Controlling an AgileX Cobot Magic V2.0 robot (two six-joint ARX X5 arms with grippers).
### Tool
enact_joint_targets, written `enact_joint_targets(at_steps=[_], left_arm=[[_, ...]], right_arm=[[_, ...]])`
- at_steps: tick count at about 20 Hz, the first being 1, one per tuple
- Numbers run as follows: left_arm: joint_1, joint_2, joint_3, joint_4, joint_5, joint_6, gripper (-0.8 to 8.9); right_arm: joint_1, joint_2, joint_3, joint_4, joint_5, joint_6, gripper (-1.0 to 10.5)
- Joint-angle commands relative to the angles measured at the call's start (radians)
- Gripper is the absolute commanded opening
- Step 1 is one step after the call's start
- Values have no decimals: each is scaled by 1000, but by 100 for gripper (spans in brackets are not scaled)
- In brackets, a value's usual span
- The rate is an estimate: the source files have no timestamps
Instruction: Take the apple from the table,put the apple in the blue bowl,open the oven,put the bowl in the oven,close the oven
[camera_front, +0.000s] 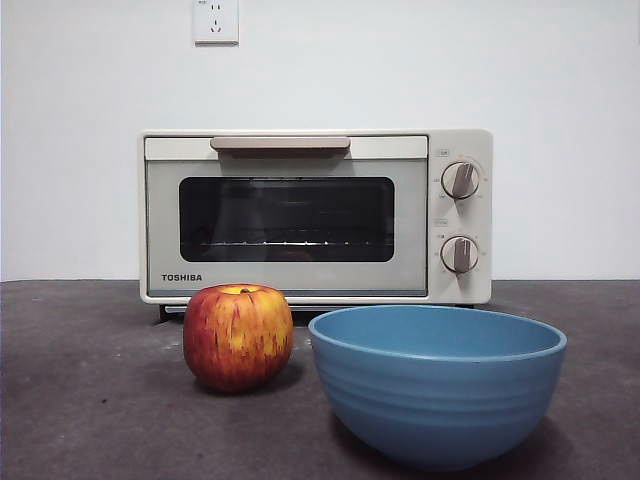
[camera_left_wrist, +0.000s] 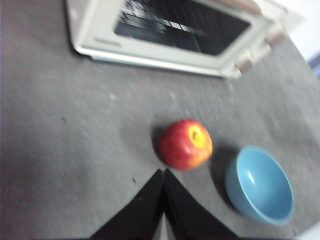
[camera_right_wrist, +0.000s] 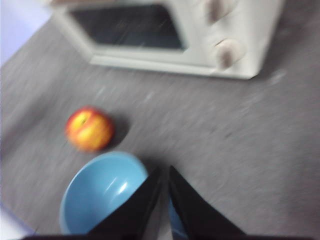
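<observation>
Three things fill the front view: the apple (camera_front: 238, 336) stands on the dark grey table (camera_front: 80, 400), the blue bowl (camera_front: 437, 383) sits empty just beside it and a little nearer the camera, and the cream Toshiba oven (camera_front: 316, 215) stands behind both with its door shut, its taupe handle (camera_front: 280, 144) along the top edge and two knobs (camera_front: 460, 180) at one side. A wall socket (camera_front: 215, 20) shows above. No arm appears here.

From the left wrist view, the left gripper (camera_left_wrist: 163, 172) hangs above the table with its black jaws pressed together, holding nothing; the apple (camera_left_wrist: 186, 144) lies just beyond the tips, the bowl (camera_left_wrist: 260, 185) beside it, the oven (camera_left_wrist: 175, 32) farther off.

From the right wrist view, blurred, the right gripper (camera_right_wrist: 164, 171) is likewise closed and empty, poised to the right of the bowl (camera_right_wrist: 102, 192) rim, with the apple (camera_right_wrist: 89, 128) near the bowl and the oven (camera_right_wrist: 165, 35) beyond
</observation>
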Motion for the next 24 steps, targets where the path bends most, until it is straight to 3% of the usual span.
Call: enact_joint_targets(at_steps=[1, 4, 9, 12, 13, 18, 24], left_arm=[[-13, 44, 52, -50, 21, 98, 7], [-37, 76, 77, -71, 21, 116, 7], [-50, 85, 90, -70, 21, 117, 7], [-50, 85, 90, -71, 21, 117, 7], [-50, 85, 90, -71, 21, 117, 7], [-51, 85, 90, -70, 21, 117, 7], [-50, 85, 90, -70, 21, 116, 7]], right_arm=[[53, 60, 55, -62, -18, -107, 4], [126, 115, 84, -119, -12, -154, 4], [199, 151, 85, -90, -2, -159, 41], [199, 151, 85, -66, 18, -127, 424], [199, 154, 85, -67, 29, -101, 474], [229, 212, 96, -54, 27, -79, 475], [380, 397, 197, 71, 62, -43, 474]])
